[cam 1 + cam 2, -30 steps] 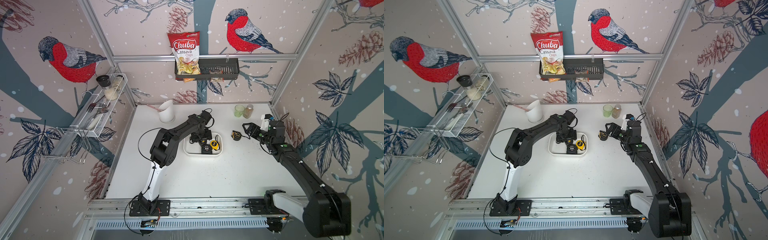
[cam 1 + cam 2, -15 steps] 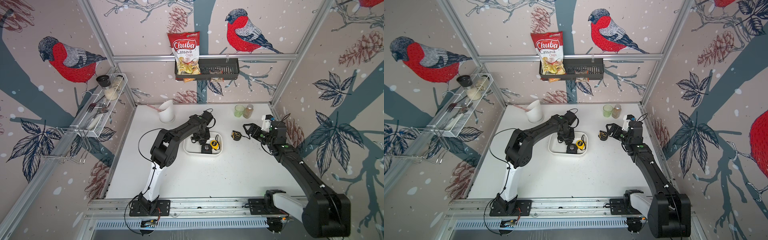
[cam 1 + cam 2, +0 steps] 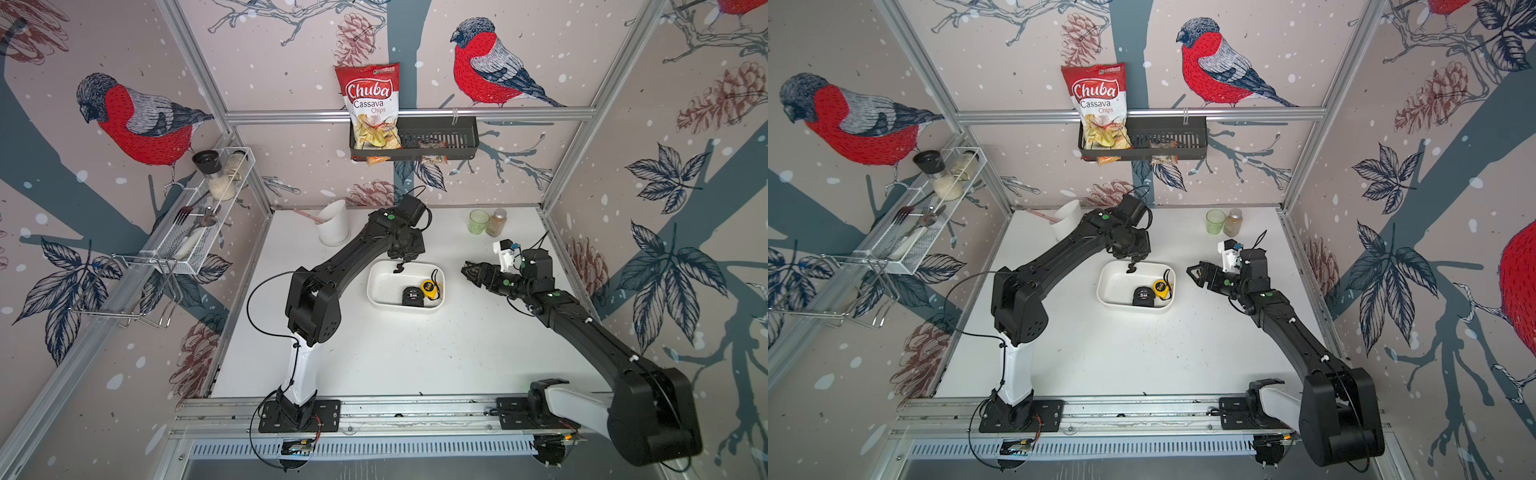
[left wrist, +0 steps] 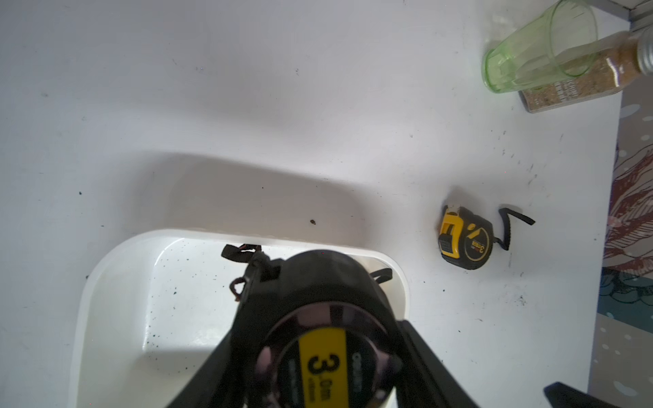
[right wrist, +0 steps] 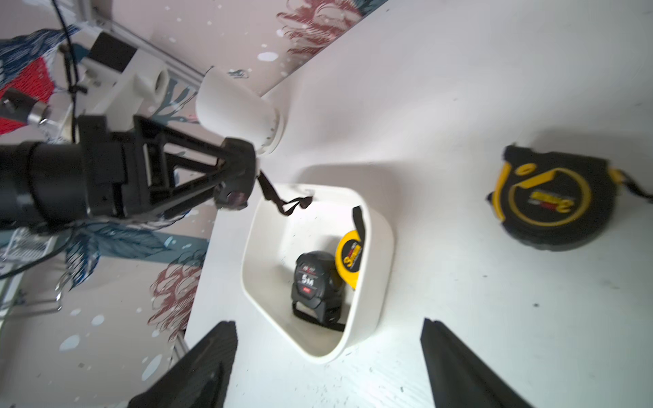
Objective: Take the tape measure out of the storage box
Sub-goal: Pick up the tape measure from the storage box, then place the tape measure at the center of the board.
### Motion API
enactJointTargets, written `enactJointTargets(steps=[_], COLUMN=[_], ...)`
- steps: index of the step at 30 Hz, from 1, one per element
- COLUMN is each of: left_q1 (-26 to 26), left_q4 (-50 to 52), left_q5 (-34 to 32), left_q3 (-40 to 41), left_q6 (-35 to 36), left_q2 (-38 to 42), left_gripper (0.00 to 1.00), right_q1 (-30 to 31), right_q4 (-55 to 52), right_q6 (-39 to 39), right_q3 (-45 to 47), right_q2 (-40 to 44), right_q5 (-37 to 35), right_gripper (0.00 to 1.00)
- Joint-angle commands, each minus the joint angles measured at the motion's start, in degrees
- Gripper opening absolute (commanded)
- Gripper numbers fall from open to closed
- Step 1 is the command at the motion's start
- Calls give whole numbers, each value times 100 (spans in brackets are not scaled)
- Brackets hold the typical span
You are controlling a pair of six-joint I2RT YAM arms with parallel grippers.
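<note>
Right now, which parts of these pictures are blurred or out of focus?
Left wrist view: the held tape measure, close to the lens, looks soft. Right wrist view: the loose tape measure is smeared; the black tape measure in the storage box reads clearly.

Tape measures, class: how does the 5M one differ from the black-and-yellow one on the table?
The 5M tape measure sits inside the storage box; the black-and-yellow tape measure lies outside it on the table. The 5M one is mostly black; the other has yellow trim and reads 3. Both lie ungripped.
</note>
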State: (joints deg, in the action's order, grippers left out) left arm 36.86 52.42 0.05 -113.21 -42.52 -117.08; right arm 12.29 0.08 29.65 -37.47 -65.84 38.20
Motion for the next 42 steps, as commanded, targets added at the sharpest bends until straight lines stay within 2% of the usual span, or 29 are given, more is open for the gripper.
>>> enactJointTargets(steps=[1,6,12,19,32,36,38,42], left_q1=[-4,14,57,196,286,295,295,304], left_q4=[-148,-531,-483,-618,-1215,-1312,-1361,-1489], left_q5=[408,1349,1934,2007,2173,2238,2253,2251], left_q3=[129,262,115,190,793,902,971,1137], left_q6=[-388,-831,-1015,-1262,-1709,-1763,-1786,-1802], left_q2=[179,321,295,398,814,887,935,989], left_gripper=[0,0,0,0,0,0,0,0], right_q1=[202,618,1078,1312,1751,1804,1816,1829], right_q4=[718,1369,1809,2393,2622,2611,2625,2556], right_q6=[332,568,623,851,935,963,981,981], right_q3=[129,105,-84,-124,-396,-392,-409,-460], right_q2=[194,63,-279,-532,-1006,-1018,-1014,-1037], right_q5=[613,612,302,-192,-1270,-1419,-1451,-1502], right_gripper=[88,88,87,87,85,78,70,37])
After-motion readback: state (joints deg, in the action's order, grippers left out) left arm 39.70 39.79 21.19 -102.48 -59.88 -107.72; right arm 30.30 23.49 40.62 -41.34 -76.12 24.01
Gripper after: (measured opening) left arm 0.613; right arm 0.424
